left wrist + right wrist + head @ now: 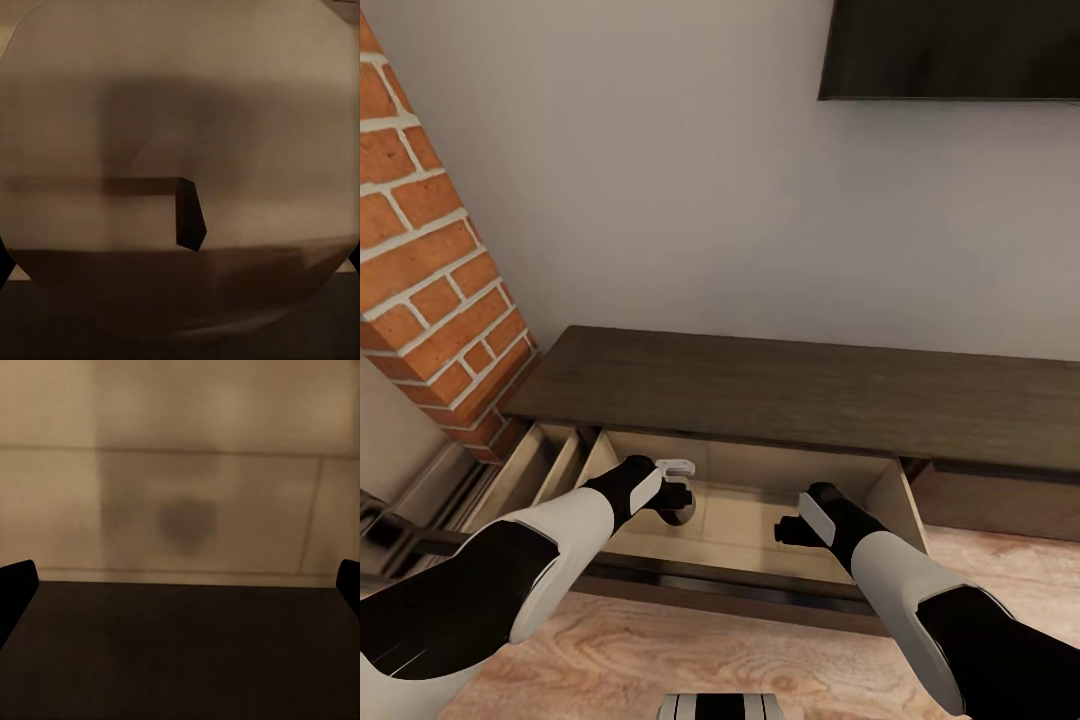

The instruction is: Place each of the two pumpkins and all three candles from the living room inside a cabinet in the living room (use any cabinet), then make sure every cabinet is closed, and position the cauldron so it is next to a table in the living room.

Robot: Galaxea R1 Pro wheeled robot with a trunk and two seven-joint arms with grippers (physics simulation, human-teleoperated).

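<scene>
The long dark brown cabinet (790, 390) stands against the wall with its middle drawer (760, 525) pulled out, pale inside. My left gripper (676, 497) reaches down into that drawer's left part, open around a tan-grey candle (680, 513). In the left wrist view the candle (180, 112) looms very close, its dark wick (189, 214) showing, with fingertips (4, 259) at its sides. My right gripper (784, 531) hangs over the drawer's front right, open and empty; the right wrist view shows its spread fingertips (15, 585) above the drawer's dark front edge (180, 652). No pumpkins, cauldron or table are in view.
A red brick column (430, 250) rises at the left. Below it a second drawer (530, 470) of the cabinet stands open. A dark screen (950, 50) hangs on the wall at the upper right. Pale wood floor (710, 650) lies in front of the cabinet.
</scene>
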